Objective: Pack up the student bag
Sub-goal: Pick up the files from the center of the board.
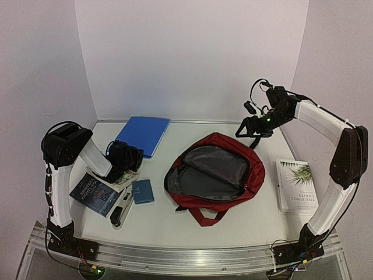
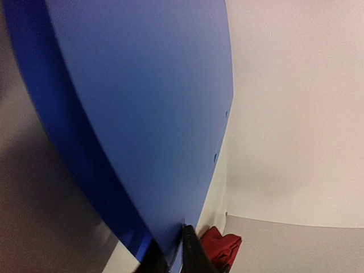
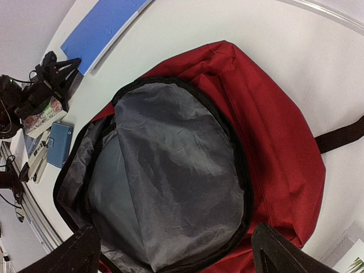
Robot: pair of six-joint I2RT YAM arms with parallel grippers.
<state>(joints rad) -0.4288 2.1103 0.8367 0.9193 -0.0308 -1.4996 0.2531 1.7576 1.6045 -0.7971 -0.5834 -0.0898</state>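
My left gripper (image 2: 172, 257) pinches just the near corner of the blue folder (image 1: 144, 133), so it may slip out short of the student bag (image 1: 217, 169).

the student bag (image 1: 213, 175) lies in the middle with its wide grey-lined mouth open to a reach from above. bare table (image 1: 245, 224) runs along the near edge and between the bag and the white book (image 1: 296, 185) on the right. on the left, the blue folder (image 1: 143, 133), stacked books (image 1: 99, 189) and small blue case (image 1: 143, 191) crowd the way, leaving a narrow gap beside the bag.
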